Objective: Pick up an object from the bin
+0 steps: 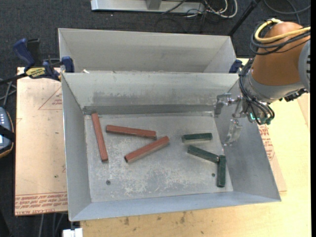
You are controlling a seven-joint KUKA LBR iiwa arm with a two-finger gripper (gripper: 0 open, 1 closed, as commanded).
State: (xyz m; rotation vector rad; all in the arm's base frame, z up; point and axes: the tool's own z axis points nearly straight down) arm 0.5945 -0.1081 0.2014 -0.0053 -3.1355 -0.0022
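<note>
From where I stand, the gripper [231, 132] hangs low over the right side of the bin [148, 181], close to the right wall and near the back edge of the floor. I cannot tell how wide it is set, and I see nothing in it. The things nearest it are 3 dark green bars. A short green bar [196, 138] lies just to its left, running almost parallel to the back wall. A slanted green bar [203, 154] lies just in front of that. An upright green bar [220, 171] sits by the front right corner, pointing toward the front wall. The slanted bar's right end meets or nearly meets the top of the upright one; I cannot say which. 3 reddish-brown bars [146, 149] lie well apart from the gripper, toward the left wall. To my eye, all 6 are stiff, straight sticks with flat sides, probably light and hard to damage, though smooth faces could slip in a loose pinch. I would take one across its narrow width at mid-length, so it lifts level rather than tipping. The short green bar looks the easiest, since it has free floor on both long sides.
</note>
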